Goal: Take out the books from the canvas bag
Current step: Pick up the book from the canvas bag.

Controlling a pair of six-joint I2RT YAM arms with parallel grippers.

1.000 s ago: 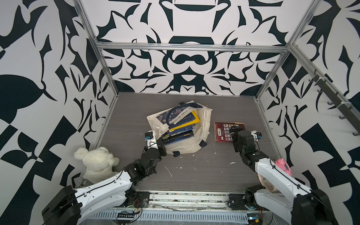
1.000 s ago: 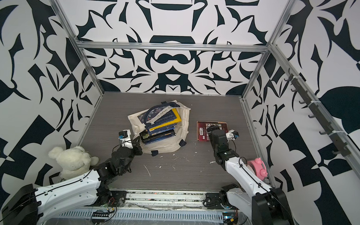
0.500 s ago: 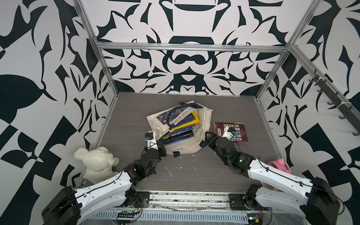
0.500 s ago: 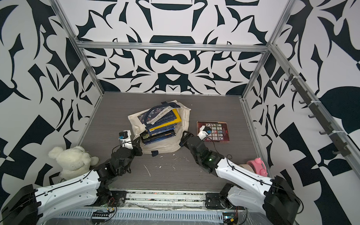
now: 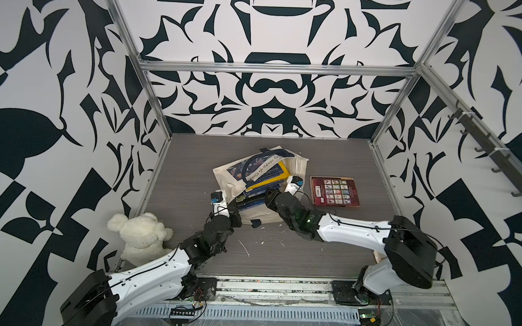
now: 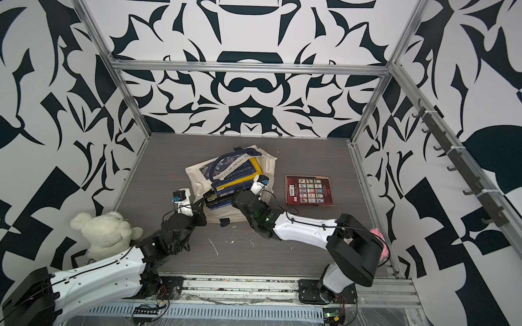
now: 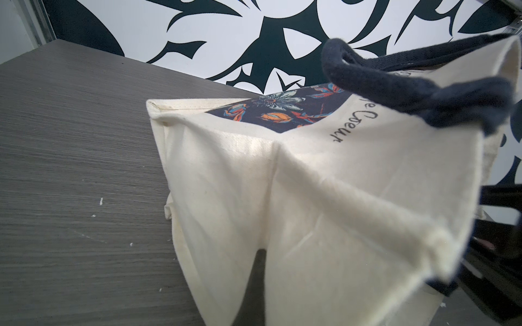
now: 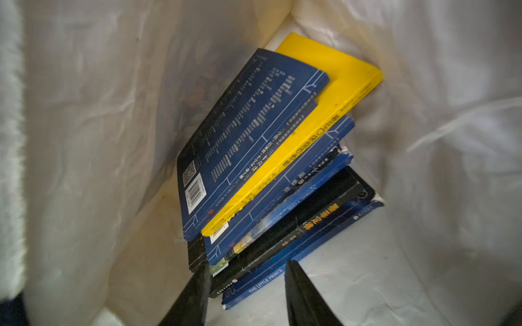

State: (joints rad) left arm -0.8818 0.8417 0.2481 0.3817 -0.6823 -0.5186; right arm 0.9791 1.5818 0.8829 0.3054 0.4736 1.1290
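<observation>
Grasping step, seemingly: inside the cream canvas bag, the right gripper, fingers half-open, straddles the lowest stacked blue-and-yellow books; the left gripper pinches its rim; next needs clamping, withdrawing.

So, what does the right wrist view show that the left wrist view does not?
Only the right wrist view: the inside of the canvas bag, the stacked books, a yellow book among them, and the right gripper, jaws apart at the lowest spines. Only the left wrist view: the floral print, a navy handle, the grey table. Both: the bag's cream fabric.
</observation>
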